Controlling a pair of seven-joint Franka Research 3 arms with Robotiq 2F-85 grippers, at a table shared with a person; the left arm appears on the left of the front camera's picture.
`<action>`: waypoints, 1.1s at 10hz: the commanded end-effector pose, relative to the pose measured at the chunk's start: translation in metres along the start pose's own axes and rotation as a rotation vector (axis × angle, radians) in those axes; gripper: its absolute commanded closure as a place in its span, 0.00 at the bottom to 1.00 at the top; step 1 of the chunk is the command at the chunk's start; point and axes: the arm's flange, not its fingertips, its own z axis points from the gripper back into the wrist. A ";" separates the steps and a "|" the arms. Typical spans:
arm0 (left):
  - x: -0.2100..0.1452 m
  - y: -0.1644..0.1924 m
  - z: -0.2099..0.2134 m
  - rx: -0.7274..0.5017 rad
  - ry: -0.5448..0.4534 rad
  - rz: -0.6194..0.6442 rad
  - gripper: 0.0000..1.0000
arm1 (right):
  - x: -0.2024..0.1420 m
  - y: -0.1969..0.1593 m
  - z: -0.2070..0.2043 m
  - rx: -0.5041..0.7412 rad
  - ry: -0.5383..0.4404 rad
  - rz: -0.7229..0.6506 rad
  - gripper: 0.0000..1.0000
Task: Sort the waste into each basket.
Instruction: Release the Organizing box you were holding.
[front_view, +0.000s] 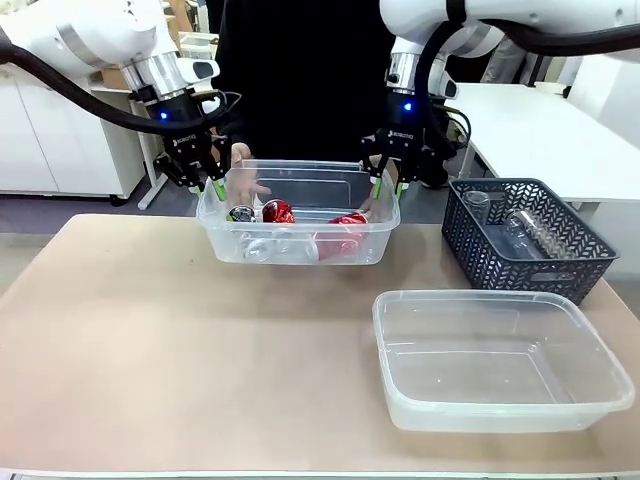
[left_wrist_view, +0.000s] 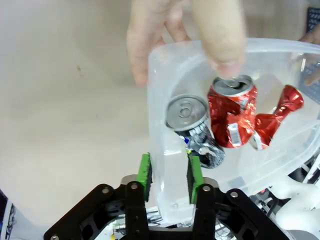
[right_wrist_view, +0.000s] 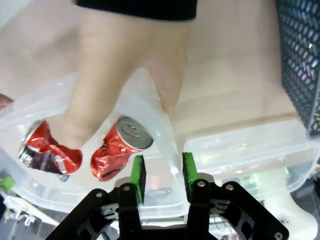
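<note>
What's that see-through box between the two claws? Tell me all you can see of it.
The tub is clear, colourless plastic, rectangular with rounded corners and a rolled rim, upright at the far middle of the table. Inside lie crushed red cans and a black-silver can. The green pads of the left gripper and right gripper straddle its end walls; whether they pinch it I cannot tell. A person's hands reach over its rim.

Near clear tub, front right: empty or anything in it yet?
Empty: the near clear tub shows only bare floor through its walls. The crushed cans lie in the far tub.
</note>
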 end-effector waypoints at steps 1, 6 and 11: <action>-0.020 -0.005 0.021 -0.006 -0.087 -0.027 0.00 | -0.020 -0.026 0.007 0.055 -0.128 0.030 0.00; -0.059 -0.020 0.046 -0.027 -0.214 -0.110 0.00 | -0.062 -0.069 0.028 0.142 -0.261 0.230 0.00; -0.050 -0.028 0.058 0.007 -0.200 -0.089 0.00 | -0.058 -0.058 0.040 0.102 -0.258 0.191 0.00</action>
